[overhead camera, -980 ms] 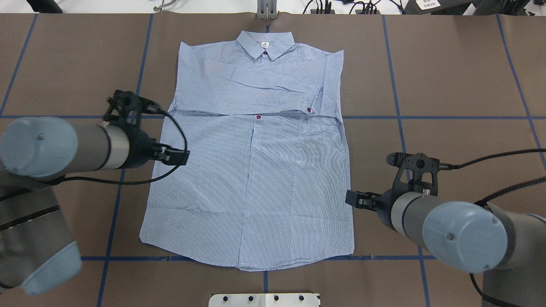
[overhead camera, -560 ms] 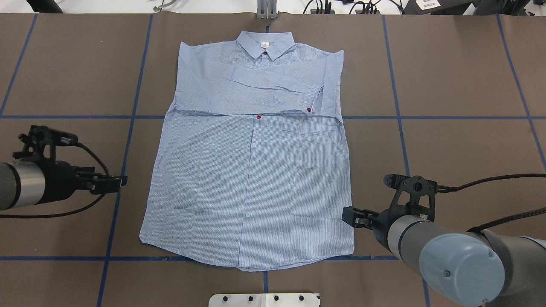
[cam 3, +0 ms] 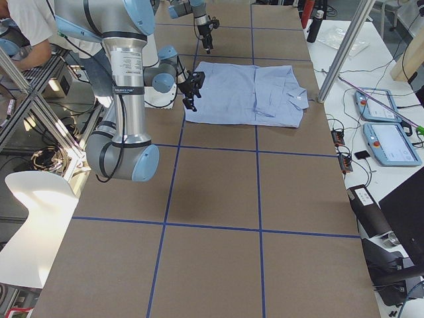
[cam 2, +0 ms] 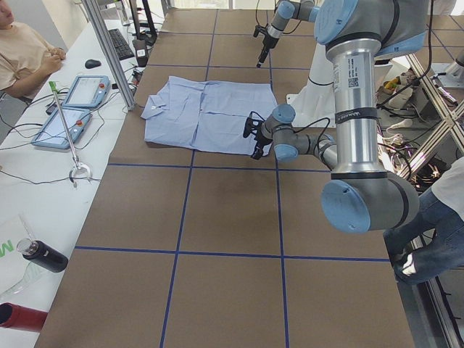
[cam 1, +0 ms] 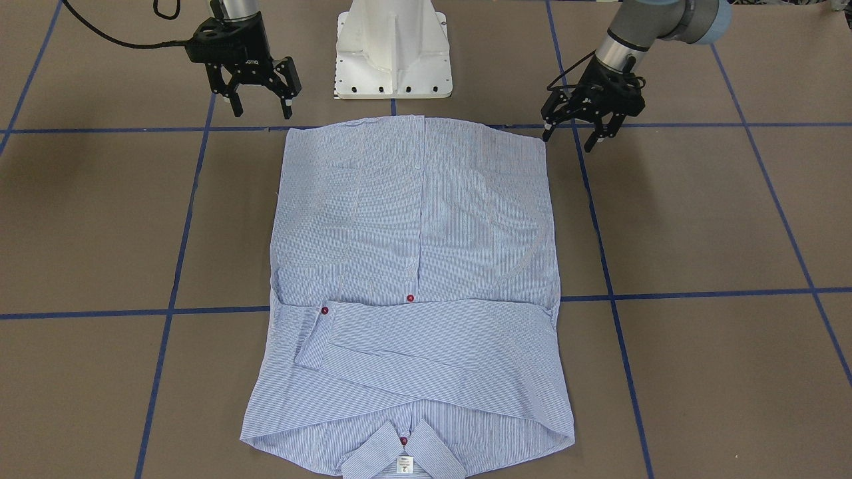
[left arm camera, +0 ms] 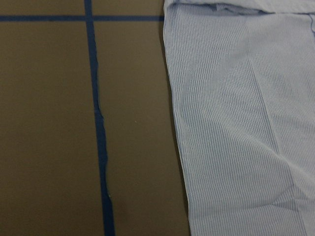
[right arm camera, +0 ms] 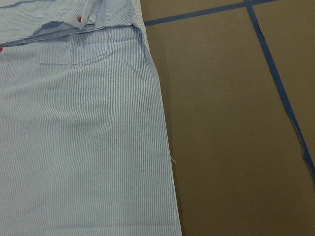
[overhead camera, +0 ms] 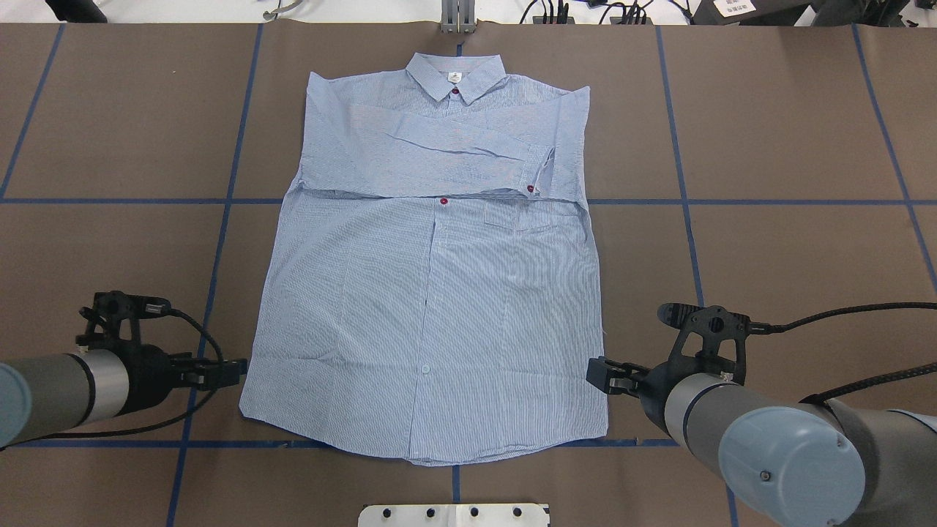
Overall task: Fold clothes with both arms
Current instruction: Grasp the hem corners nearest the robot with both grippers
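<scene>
Two empty claws, jaws apart: my left gripper (cam 1: 568, 138) and right gripper (cam 1: 261, 108) hang just beside the hem corners of the shirt (overhead camera: 439, 307), which lies flat on the table (overhead camera: 790, 146) with sleeves folded across. Next, I judge, each must pinch its corner for the bottom fold.

White lettering is showing on the black body of the right gripper (cam 1: 261, 106) in the front-facing view. The letters "OTIQ" are reading clearly there, probably the end of a longer brand word whose start is turning out of sight. The small white neck label (cam 1: 403, 464) inside the collar of the shirt (cam 1: 413, 219) is carrying a dark mark and print too tiny to read. A printed band is circling the left arm (cam 2: 353, 87), and a white sticker (overhead camera: 734, 7) is sitting beyond the table's far edge, both illegible.
</scene>
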`<state>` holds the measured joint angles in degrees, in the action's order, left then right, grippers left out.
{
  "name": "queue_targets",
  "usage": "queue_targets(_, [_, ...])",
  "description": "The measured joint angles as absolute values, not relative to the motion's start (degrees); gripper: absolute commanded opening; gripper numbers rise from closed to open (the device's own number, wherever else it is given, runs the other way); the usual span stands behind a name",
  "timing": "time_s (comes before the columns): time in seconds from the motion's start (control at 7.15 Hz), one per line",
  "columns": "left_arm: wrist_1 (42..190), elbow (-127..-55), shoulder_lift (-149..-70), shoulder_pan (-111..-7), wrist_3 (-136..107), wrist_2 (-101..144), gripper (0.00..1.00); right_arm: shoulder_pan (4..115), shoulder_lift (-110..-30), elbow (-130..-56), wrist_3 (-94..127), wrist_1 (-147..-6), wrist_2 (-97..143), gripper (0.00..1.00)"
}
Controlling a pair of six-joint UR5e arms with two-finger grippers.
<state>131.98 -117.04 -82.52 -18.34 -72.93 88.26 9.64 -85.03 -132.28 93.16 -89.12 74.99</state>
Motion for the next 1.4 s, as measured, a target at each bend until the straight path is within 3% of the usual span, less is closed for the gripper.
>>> queue_targets(0.14, [128.9, -116.1, -85.2, -17.0, -74.4, 87.2, 0.56, 9.6, -85.0, -132.3, 93.2, -89.1, 75.0, 1.00])
queue_targets(0.28, [127.5, -115.0, -86.7, -16.1, -74.9, 86.7, 0.49, 9.6, -85.0, -132.3, 93.2, -89.1, 75.0, 1.00])
queue_targets(1.4, [125.3, -114.5, -86.7, -14.3, -75.1, 86.5, 0.44, 9.1, -85.1, -132.0, 93.2, -89.2, 74.4, 1.00])
